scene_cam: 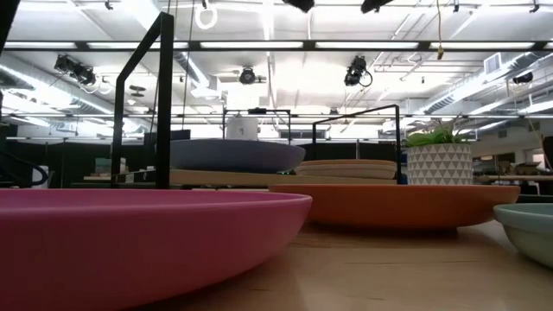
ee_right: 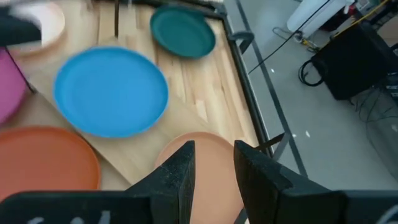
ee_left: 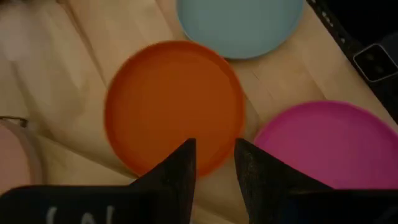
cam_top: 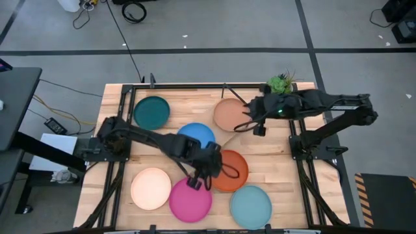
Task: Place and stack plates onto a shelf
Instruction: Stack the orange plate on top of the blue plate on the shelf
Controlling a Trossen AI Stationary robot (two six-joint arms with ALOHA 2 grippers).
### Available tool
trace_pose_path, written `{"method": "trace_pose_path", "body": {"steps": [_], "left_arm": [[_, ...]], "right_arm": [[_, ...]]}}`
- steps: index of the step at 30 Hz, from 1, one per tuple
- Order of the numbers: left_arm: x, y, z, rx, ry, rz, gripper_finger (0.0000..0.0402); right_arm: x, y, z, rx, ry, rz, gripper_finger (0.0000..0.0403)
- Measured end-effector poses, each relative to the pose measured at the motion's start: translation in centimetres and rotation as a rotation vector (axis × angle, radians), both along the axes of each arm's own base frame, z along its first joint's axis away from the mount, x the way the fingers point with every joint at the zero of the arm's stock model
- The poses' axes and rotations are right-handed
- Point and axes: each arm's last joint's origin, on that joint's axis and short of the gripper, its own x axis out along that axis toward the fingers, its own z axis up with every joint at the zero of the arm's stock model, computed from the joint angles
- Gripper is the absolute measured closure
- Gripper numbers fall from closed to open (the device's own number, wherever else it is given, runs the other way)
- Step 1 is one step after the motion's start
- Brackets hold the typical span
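While left pincer point(cam_top: 201, 177) hovers parted over orange plate point(cam_top: 233, 171) rim, right pincer point(cam_top: 255, 123) parted above tan-brown plate point(cam_top: 229, 114).

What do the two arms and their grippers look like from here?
Both arms are black and jointed, built of slim tubular links with black cables looping along them. The right gripper has a small green light glowing on the wrist behind it. The left gripper has two flat, dark, wedge-shaped fingers, as does the right one.
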Motion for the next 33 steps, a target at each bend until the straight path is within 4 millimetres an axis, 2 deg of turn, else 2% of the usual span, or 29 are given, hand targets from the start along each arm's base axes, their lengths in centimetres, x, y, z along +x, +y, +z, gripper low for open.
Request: {"method": "trace_pose_path", "body": {"steps": [3,6,14,21,28,33], "left_arm": [[0.7,-0.9,-1.7,-0.011,0.044,0.031,0.0285],[1.6,-2.2,-4.3,0.005,0.091,0.019,0.0285],[2.5,-4.6,-9.3,0.089,0.184,-0.108,0.0285],[3.5,-5.0,-11.6,0.135,0.182,-0.096,0.0285],[3.5,-5.2,-12.3,0.152,0.196,-0.134,0.0285],[3.7,-5.4,-13.1,0.163,0.198,-0.156,0.0285]], "right_arm": [[-1.1,-0.1,0.7,0.035,-0.047,-0.02,0.0286],[-1.8,-0.1,1.0,0.062,-0.071,-0.026,0.0286],[-2.0,-0.1,1.0,0.075,-0.061,-0.015,0.0286],[-1.9,-0.1,0.5,0.074,-0.045,-0.016,0.0286],[-1.6,-0.1,-1.0,0.066,0.009,-0.021,0.0286],[-1.5,0.0,-1.3,0.064,0.012,-0.022,0.0286]]}}
